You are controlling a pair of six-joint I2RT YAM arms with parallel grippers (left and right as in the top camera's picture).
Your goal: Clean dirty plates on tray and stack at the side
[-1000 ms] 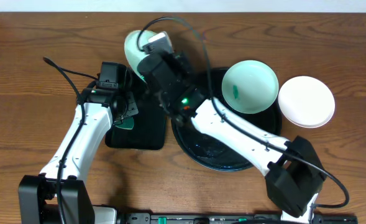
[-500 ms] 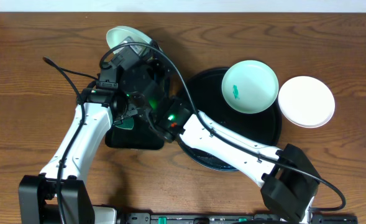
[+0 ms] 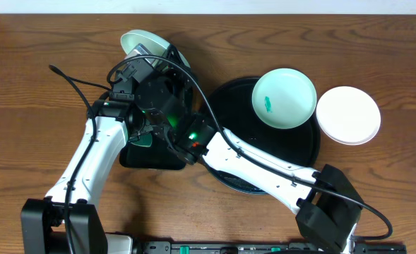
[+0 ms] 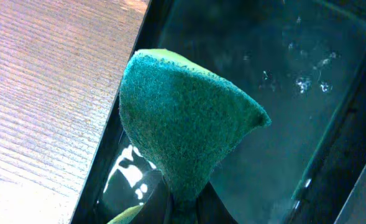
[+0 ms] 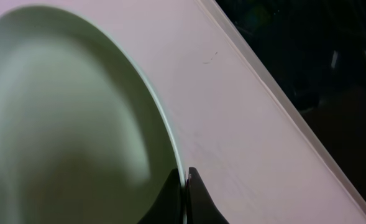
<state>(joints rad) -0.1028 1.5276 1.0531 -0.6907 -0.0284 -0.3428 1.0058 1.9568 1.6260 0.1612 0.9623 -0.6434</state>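
Observation:
My right gripper [image 5: 186, 186] is shut on the rim of a pale mint plate [image 5: 64, 118] and holds it tilted above the far left of the table, where it shows in the overhead view [image 3: 145, 42]. My left gripper [image 4: 184, 208] is shut on a green sponge [image 4: 183, 121] over the small rectangular black tray [image 4: 294, 106]. A second mint plate [image 3: 284, 97] with a teal smear lies on the round black tray [image 3: 225, 106]. A white plate [image 3: 347, 115] lies on the table right of that tray.
The small rectangular black tray [image 3: 158, 152] sits left of the round tray, under both arms. The right arm [image 3: 264, 166] stretches across the round tray. Bare wood lies at the far left and front.
My right gripper has carried the mint plate leftward from beside the round tray to above the left arm, then nearly stopped. The left arm has not moved.

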